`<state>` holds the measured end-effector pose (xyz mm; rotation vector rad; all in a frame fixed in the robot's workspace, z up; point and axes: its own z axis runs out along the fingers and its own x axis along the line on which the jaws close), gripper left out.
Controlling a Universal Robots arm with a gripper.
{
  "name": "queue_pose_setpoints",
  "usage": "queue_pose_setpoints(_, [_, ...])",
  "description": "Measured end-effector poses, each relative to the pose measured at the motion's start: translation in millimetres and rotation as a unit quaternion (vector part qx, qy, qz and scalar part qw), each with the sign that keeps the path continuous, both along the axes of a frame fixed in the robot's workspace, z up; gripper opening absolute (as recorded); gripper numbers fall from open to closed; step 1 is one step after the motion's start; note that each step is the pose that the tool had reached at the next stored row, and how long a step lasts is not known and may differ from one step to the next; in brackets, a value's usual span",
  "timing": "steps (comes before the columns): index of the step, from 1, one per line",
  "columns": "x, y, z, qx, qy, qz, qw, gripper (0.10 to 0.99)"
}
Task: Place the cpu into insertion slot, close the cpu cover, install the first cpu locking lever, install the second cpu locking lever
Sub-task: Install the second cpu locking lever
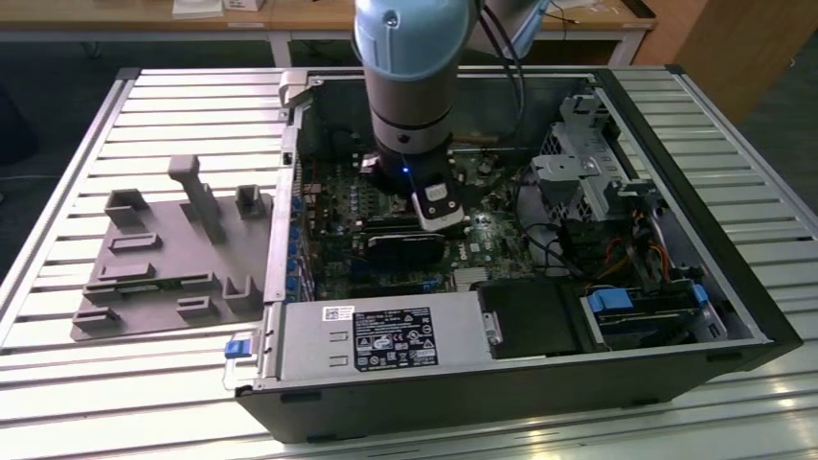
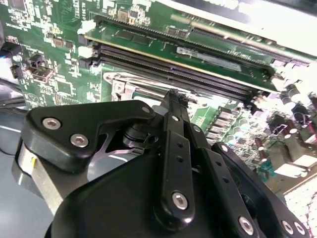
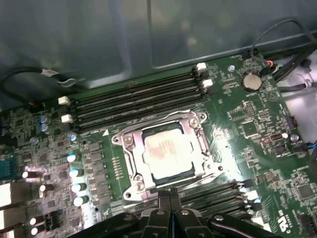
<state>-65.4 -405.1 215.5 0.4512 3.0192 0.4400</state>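
Observation:
The cpu (image 3: 166,151), a pale silver square, lies flat in the insertion slot (image 3: 200,121) on the green motherboard. The cpu cover (image 3: 130,151), a silvery frame, lies closed around it. A thin wire lever (image 3: 148,124) runs along the socket's edge beside the memory slots, and another wire lever (image 3: 205,177) runs along the edge nearest my fingers. My gripper (image 3: 170,192) is shut, its black tips together just above that nearer edge of the socket with nothing visibly between them. In the second wrist view the gripper (image 2: 173,94) points at the socket's metal frame (image 2: 124,84). The exterior view shows the gripper (image 1: 435,218) low inside the open case.
Long black memory slots (image 3: 133,96) flank the socket, and a green memory stick (image 2: 198,49) stands in one. A coin battery (image 3: 251,81) and loose cables (image 3: 29,79) sit nearby. The power supply (image 1: 383,335), drive cage (image 1: 588,172) and case walls hem in the arm. A grey fixture (image 1: 167,249) lies on the slatted table.

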Motion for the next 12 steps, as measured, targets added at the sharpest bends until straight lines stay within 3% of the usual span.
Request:
queue_pose_setpoints(4, [1.9, 6.6, -0.1, -0.0042, 0.0, 0.0, 1.0, 0.102])
queue_pose_setpoints(12, [6.6, 22.6, -0.1, -0.0209, 0.0, 0.0, 0.9998, 0.102])
